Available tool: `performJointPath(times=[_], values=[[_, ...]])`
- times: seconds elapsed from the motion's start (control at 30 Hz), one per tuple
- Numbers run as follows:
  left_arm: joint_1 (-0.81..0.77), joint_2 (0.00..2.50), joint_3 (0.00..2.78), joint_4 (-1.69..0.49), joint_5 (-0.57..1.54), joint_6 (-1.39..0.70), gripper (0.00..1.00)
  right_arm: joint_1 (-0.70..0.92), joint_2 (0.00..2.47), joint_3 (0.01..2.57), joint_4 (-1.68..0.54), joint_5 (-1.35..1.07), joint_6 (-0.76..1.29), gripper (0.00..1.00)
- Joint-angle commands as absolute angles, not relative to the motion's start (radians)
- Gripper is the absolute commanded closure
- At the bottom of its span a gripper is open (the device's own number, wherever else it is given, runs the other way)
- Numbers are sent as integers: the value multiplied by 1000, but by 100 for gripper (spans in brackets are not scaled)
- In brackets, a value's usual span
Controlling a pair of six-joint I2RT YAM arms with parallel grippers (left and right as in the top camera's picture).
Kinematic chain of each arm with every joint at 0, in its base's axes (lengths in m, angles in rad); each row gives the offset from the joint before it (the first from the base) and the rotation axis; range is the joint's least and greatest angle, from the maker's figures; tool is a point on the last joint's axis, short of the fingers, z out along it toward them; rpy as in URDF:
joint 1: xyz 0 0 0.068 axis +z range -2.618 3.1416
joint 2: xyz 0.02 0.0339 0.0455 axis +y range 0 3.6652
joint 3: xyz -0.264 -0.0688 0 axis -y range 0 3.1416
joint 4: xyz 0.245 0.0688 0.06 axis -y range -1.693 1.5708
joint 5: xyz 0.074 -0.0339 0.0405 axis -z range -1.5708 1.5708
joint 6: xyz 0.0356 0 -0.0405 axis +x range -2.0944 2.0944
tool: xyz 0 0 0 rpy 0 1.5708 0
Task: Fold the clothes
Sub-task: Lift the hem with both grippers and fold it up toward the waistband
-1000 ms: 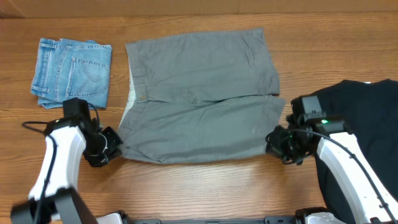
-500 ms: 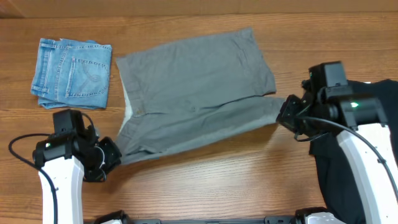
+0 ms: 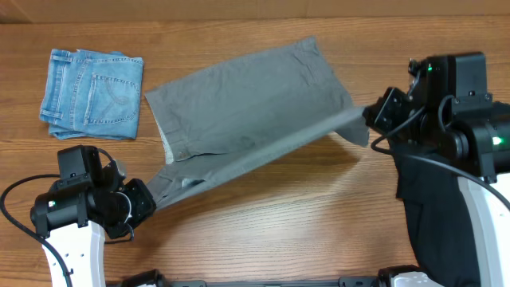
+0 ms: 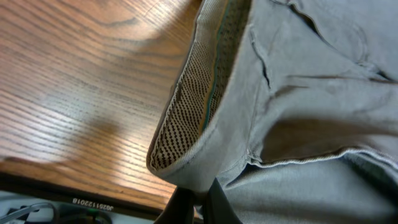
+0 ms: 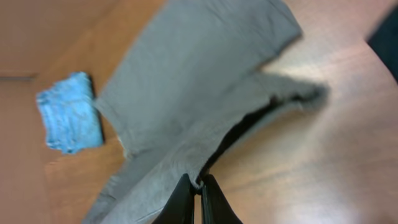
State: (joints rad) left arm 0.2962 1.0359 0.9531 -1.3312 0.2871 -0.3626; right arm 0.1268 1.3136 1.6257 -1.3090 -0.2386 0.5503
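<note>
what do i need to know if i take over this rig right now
Left tool: shut on the waistband corner of the grey shorts.
Right tool: shut on the near leg hem.
Shorts: near edge stretched between the two tools, far half flat on the table. Folded jeans far left, black garment under the right arm.
Done: both corners gripped.
To do: no fold laid yet; probably carry the near edge over the far one, release, fold again.

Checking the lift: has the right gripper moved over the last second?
Yes. The right gripper, shut on the grey shorts, moved toward the table's far edge, now level with the folded jeans.
</note>
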Motion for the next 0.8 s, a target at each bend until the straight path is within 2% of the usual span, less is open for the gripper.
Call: performJointPath(times=[0.0,0.13,0.53,0.77], values=[[301,1025,986,-1328,245,-344,96,117,1332,1665,-1245,-200,583,96],[301,1024,1047,-1366,244,-335,96,117,1334,1673,-1248,-179,583,96],[301,1010,1205,-1593,244,-275,96,117,1334,1896,-1515,-56,575,96],[301,1007,1205,-1551,229,-265,96,117,1386,1899,-1414,-45,575,96]])
